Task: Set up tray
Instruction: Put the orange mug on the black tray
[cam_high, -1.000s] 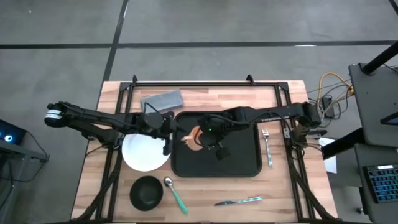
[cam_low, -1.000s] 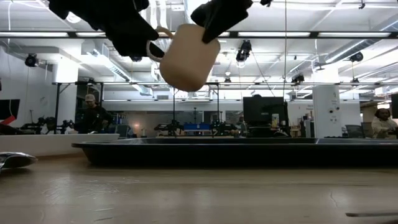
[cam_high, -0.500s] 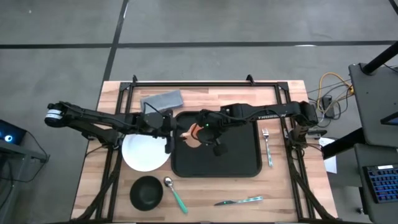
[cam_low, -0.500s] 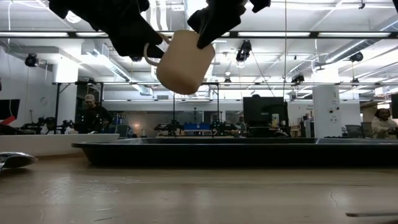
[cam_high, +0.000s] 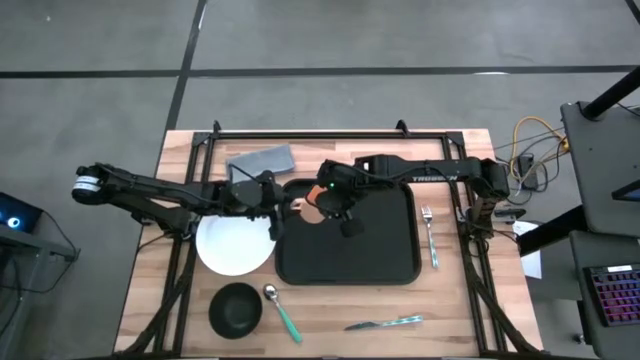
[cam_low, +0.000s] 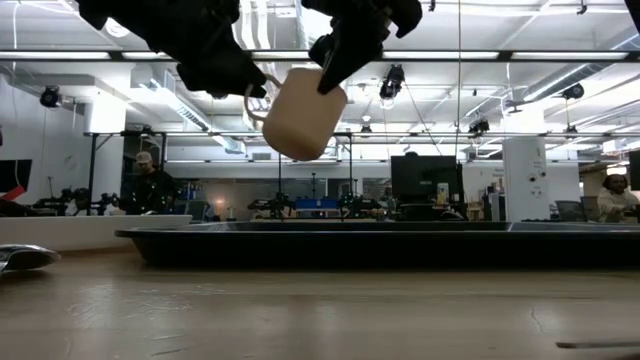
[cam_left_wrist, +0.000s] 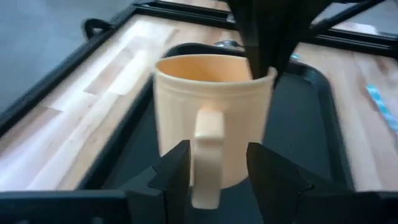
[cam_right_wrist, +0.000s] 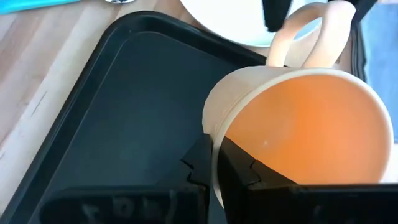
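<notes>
A cream mug (cam_high: 309, 210) with an orange inside hangs in the air over the far left corner of the black tray (cam_high: 385, 262). It shows tilted in the low view (cam_low: 297, 115). My right gripper (cam_right_wrist: 219, 167) is shut on the mug's rim. My left gripper (cam_left_wrist: 217, 177) is open beside the tray's left rim. Its fingers stand on either side of the mug's handle (cam_left_wrist: 207, 155), with gaps showing between them and the handle. My right gripper pinches the mug's wall at the rim (cam_right_wrist: 214, 146), a quarter turn round from the handle, one finger inside (cam_right_wrist: 239, 167) and one outside (cam_right_wrist: 198, 163). It comes from above, slanting from the table's right. The mug is lifted clear of the tray, tilted below the fingers.
A white plate (cam_high: 232, 245) lies left of the tray, with a black bowl (cam_high: 236, 308) and a green-handled spoon (cam_high: 281, 310) nearer. A grey cloth (cam_high: 260, 160) lies at the far side. A fork (cam_high: 428, 235) lies right of the tray and a knife (cam_high: 385, 323) near it.
My right gripper has carried the mug a little toward the table's far edge, with my left gripper moving alongside, and the handle now lies between the left fingers. The mug has stayed clear of the tray throughout.
</notes>
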